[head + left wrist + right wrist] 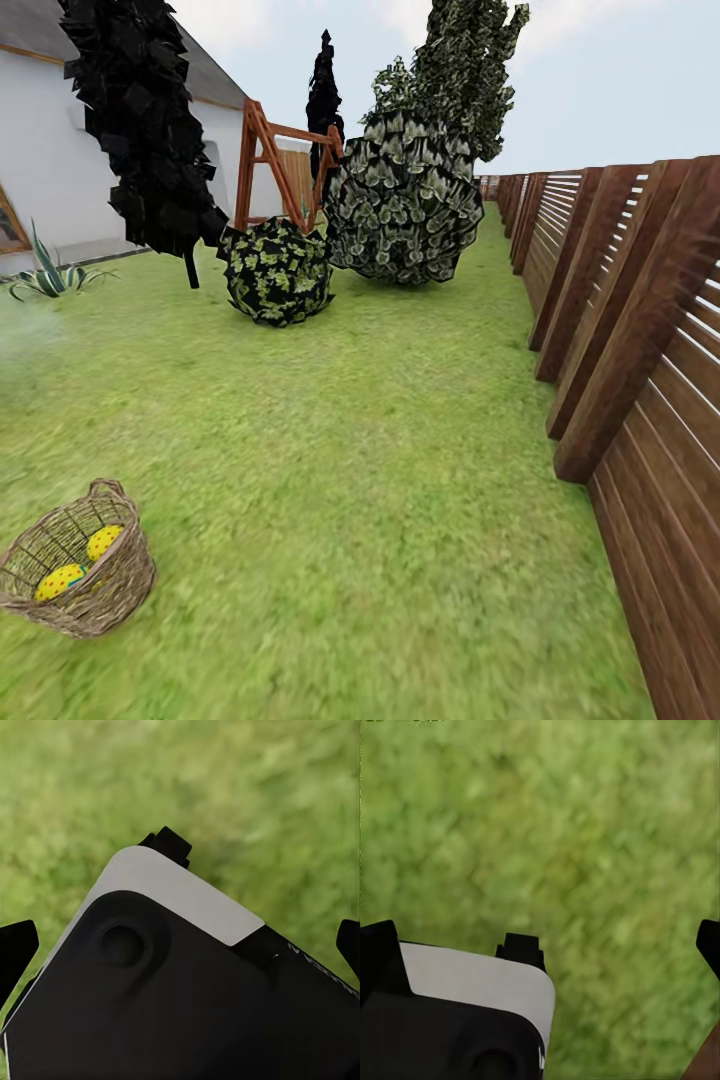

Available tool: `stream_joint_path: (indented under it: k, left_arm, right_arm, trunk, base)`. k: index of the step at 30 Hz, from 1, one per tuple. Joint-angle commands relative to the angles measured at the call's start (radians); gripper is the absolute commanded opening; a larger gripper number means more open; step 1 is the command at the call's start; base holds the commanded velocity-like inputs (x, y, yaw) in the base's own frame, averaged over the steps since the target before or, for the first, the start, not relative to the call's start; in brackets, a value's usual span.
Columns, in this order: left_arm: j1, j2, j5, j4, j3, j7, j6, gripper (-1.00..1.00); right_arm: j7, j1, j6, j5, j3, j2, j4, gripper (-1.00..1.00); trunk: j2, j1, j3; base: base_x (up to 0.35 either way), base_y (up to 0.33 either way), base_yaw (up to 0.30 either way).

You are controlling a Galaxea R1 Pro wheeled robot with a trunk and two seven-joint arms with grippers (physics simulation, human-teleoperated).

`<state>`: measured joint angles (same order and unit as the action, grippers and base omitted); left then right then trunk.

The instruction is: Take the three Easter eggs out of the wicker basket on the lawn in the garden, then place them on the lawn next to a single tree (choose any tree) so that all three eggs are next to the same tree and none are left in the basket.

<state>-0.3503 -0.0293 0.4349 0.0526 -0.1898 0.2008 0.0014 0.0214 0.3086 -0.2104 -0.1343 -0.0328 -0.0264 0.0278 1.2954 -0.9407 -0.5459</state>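
Approach step, nothing picked yet: the basket (76,575) sits on the lawn (380,450) at the head view's lower left corner, two eggs (60,580) showing inside, the third hidden or absent, can't tell. Next move calls for closing in on the basket and bringing an arm down to it. Both wrist views look down on grass; the left gripper (184,945) and right gripper (544,937) have dark fingertips (16,949) at opposite frame edges, so spread apart and empty; no pale-trunked tree can be made out.
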Motion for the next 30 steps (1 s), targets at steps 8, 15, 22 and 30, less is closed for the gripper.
stream_joint_path:
  k: [8, 15, 22, 30]
  left_arm:
    - [-0.001, 0.000, -0.005, 0.001, -0.009, 0.003, 0.000, 1.00]
    - [-0.001, 0.002, -0.005, 0.001, -0.010, 0.003, 0.000, 1.00]
    - [-0.001, 0.006, -0.004, 0.001, -0.011, 0.003, 0.000, 1.00]
    - [-0.001, 0.005, -0.004, 0.001, -0.010, 0.003, 0.001, 1.00]
  right_arm:
    - [0.006, 0.000, -0.006, -0.008, -0.002, 0.003, 0.003, 1.00]
    - [0.006, 0.000, -0.006, -0.008, -0.002, 0.003, 0.003, 1.00]
    - [0.005, 0.000, -0.006, -0.008, -0.002, 0.003, 0.003, 1.00]
    - [0.006, 0.000, -0.006, -0.008, -0.002, 0.004, 0.003, 1.00]
  trunk:
    - [0.001, 0.000, -0.003]
    - [0.001, 0.000, -0.008]
    - [0.001, 0.000, -0.012]
    - [0.001, 0.000, -0.017]
  base:
    - [0.000, 0.000, 0.128]
    - [0.020, 0.000, 0.263]
    - [0.262, 0.000, 0.266]
    - [0.321, 0.000, 0.269]
